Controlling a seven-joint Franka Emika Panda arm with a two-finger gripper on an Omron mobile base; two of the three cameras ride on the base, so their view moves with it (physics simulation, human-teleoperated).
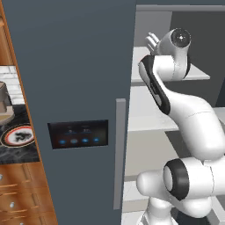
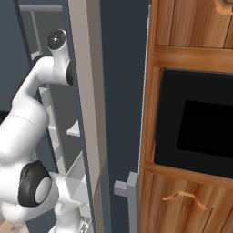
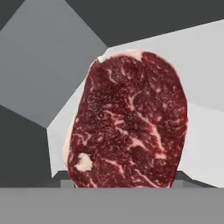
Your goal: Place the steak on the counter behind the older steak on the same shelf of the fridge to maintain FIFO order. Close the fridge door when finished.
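Fingers: their tips are hidden behind the steak [image 3: 129, 122] in the hand view, so I cannot tell directly how they stand; the meat hangs upright right in front of the camera, which suggests they are pinching its lower edge.
Steak: broad face toward the hand camera, pale fat rim along one side, white-grey interior panels behind it.
Arm: in the left base view it reaches up and forward into the fridge [image 1: 176, 110], the wrist at the level of an upper shelf [image 1: 197, 75].
Fridge door: the slate-grey fridge door [image 1: 74, 88] stands open beside the arm, with its long bar handle [image 1: 119, 154] and its small black display [image 1: 79, 134] with blue lights facing the left base camera.
Surface: a strip of the black marble surface [image 1: 13, 151] shows left of the door, carrying a round orange-rimmed plate [image 1: 17, 135].
Step in hand: judged from the reach, carrying the steak into the fridge toward its shelf; placing is not yet done.
Older steak: I cannot pick it out here.
Next move: likely pushing deeper toward the back of the shelf, lowering the meat flat, then letting go without dragging it forward.
After that: the door remains to be shut.
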